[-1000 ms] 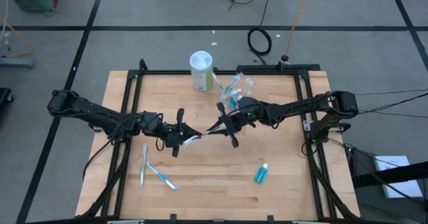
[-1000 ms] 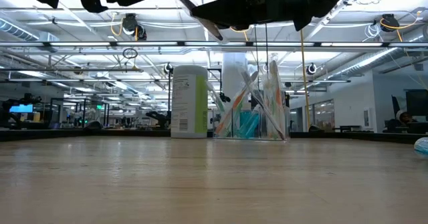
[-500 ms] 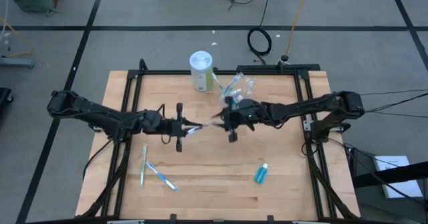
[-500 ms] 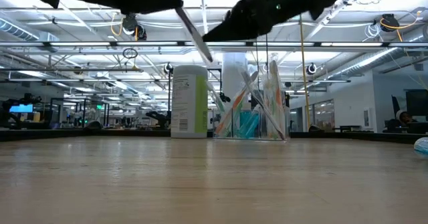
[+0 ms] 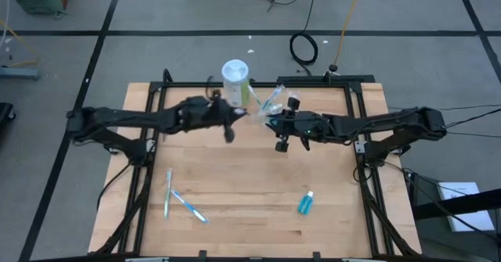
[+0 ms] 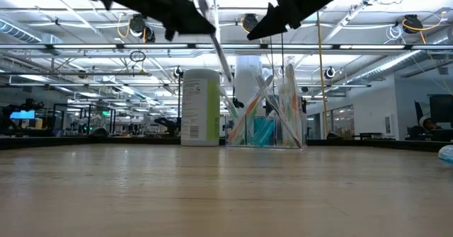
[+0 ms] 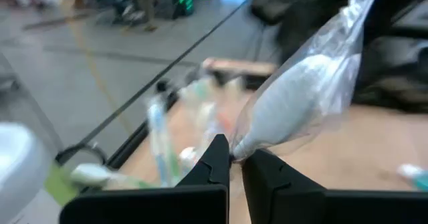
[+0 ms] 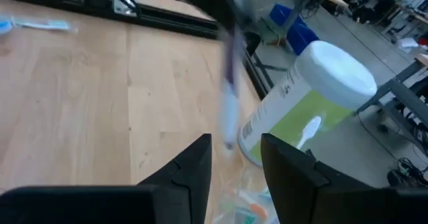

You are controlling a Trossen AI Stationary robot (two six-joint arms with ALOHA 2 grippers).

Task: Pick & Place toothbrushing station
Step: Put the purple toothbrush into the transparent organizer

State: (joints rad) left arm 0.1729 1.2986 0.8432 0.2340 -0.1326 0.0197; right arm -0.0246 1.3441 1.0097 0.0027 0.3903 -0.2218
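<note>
The left gripper has swung from mid-table up toward twelve o'clock, fingers pinching a wrapped toothbrush just beside the clear cup. The right gripper, fingers spread and empty, hovers at the cup's five o'clock, near the white canister.

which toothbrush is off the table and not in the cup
The wrapped toothbrush pinched in the left gripper, in the air near the cup. Two others lie flat on the table's front left; the rest stand in the cup.

Two dark, jointed, cabled arms
</note>
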